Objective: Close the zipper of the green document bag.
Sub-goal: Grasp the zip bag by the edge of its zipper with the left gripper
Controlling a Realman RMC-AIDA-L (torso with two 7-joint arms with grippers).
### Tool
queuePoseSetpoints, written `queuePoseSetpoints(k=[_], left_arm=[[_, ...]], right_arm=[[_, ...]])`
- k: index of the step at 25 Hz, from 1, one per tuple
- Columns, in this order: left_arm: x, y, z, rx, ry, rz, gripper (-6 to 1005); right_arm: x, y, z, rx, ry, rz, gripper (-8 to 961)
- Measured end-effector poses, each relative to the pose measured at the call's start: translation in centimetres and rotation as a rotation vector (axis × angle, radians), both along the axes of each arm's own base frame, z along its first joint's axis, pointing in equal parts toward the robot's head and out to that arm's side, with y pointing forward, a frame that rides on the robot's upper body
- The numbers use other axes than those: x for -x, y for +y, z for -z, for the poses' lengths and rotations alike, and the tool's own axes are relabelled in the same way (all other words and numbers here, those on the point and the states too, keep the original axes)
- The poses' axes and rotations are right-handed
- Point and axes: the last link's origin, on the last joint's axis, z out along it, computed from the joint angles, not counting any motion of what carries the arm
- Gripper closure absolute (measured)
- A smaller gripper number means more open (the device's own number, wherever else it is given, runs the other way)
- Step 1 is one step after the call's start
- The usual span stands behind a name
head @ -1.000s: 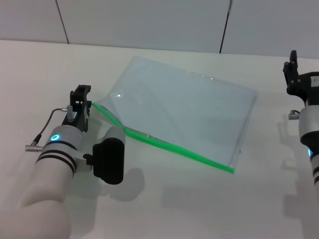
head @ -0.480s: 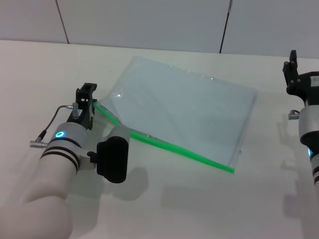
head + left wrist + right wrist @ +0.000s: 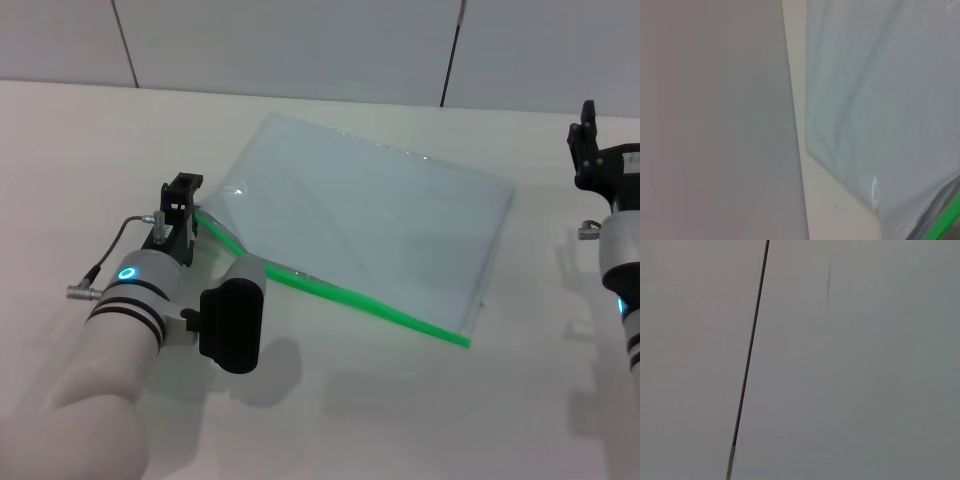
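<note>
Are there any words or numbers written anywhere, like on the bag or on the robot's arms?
None: no word, number or brand can be read in any view.
The green document bag: plain plastic, no print showing.
The zipper: plain green strip.
The left gripper, at the bag's left corner: a small white label, too small to read, and a glowing ring on its wrist.
The right gripper, off at the right edge: a small white label, too small to read.
The table: bare.

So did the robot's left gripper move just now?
Yes. The left gripper slid toward the flat translucent green document bag, still open beside the near-left end of its bright green zipper. The bag stayed put.
</note>
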Motion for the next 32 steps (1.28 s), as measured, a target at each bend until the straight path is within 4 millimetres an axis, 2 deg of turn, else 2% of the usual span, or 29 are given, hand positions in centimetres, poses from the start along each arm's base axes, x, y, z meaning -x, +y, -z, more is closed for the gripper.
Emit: queuePoseSetpoints(k=[32], left_arm=[[0.04,-0.05,0.32,0.031,0.013,0.007,587]], right_arm=[[0.0,0.02,0.0,0.0,0.001,0.001,221]])
